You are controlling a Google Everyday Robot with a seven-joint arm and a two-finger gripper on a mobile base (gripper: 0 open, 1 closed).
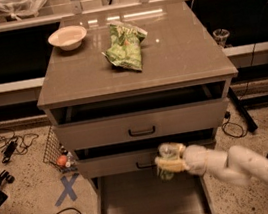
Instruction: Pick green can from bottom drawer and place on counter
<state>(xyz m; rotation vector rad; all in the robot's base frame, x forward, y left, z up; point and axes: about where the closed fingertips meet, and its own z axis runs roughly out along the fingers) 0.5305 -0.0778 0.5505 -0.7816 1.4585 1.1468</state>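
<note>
While the claw [169, 164] is clamped around the green can [167, 173], its yellowish fingers crossing the body just under the silver top, the can hangs clear of the floor of the bottom drawer [139, 204]. It sits right in front of the face of the middle drawer [108, 165], just beside that drawer's black handle [144, 164]. The pale arm [245, 167] reaches in low from the lower right. Above it is the top drawer [102, 131], with a dark gap over its face, and over both lies the bench [181, 56], whose front edge juts out past them. A green snack bag [125, 47] lies near the middle of the bench and a white bowl [67, 37] sits at its back left, with bare surface showing to the right. The pick looks done, so the carry up to the bench is the step in hand. The chief danger is a straight rise: so close to the drawer fronts, the can's top or the claw could catch the handle, a drawer lip or the underside of the bench edge, which could knock the can askew or out of the grip. Backing away first should avoid that. The can also looks held high on its body, so a bump could swing its lower end. Setting it down too near the bag could tip it.
</note>
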